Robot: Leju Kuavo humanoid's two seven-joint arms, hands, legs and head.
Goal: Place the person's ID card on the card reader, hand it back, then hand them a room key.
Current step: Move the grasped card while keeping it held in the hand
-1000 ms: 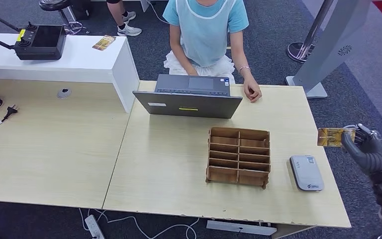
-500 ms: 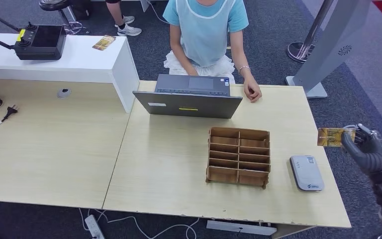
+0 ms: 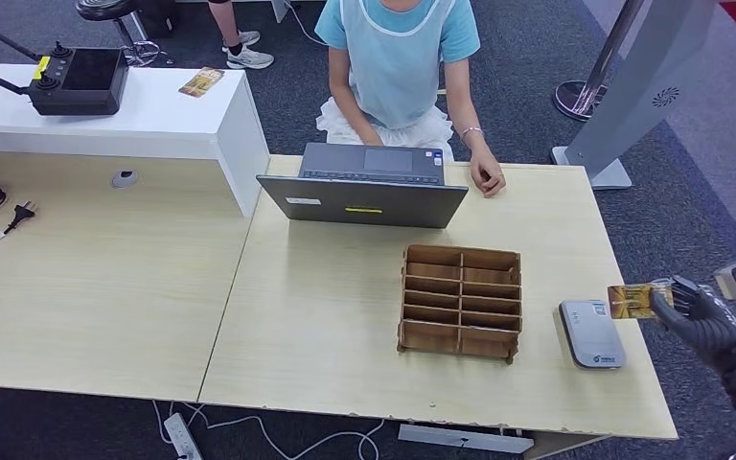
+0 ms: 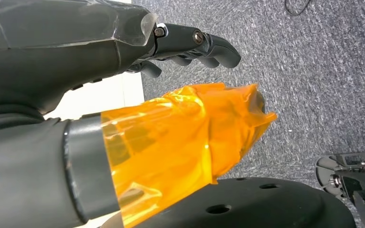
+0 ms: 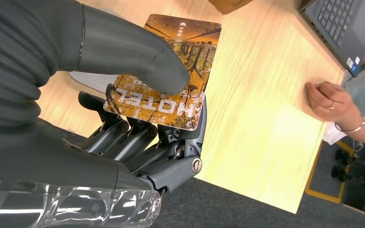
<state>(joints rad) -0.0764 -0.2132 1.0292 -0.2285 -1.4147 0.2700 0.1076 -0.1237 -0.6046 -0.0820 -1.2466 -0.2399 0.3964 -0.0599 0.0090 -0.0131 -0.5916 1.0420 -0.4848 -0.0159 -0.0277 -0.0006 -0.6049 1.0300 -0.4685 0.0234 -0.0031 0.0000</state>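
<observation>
My right hand hangs past the table's right edge and pinches a brown-orange card between thumb and fingers. The card juts out over the right end of the grey card reader, which lies flat on the table; whether they touch I cannot tell. In the right wrist view the thumb presses on the card, which is printed "HOTEL". My left hand hangs over grey carpet, thumb wrapped in orange tape, holding nothing. A person sits across the table, one hand resting on it.
A wooden compartment box stands left of the reader. An open laptop sits in front of the person. A white counter with a black controller stands at the back left. A grey kiosk base is beyond the table's far right corner.
My right hand has dropped and come slightly left with the card, from beside the table's edge to over the reader's right end. The person has not moved.
</observation>
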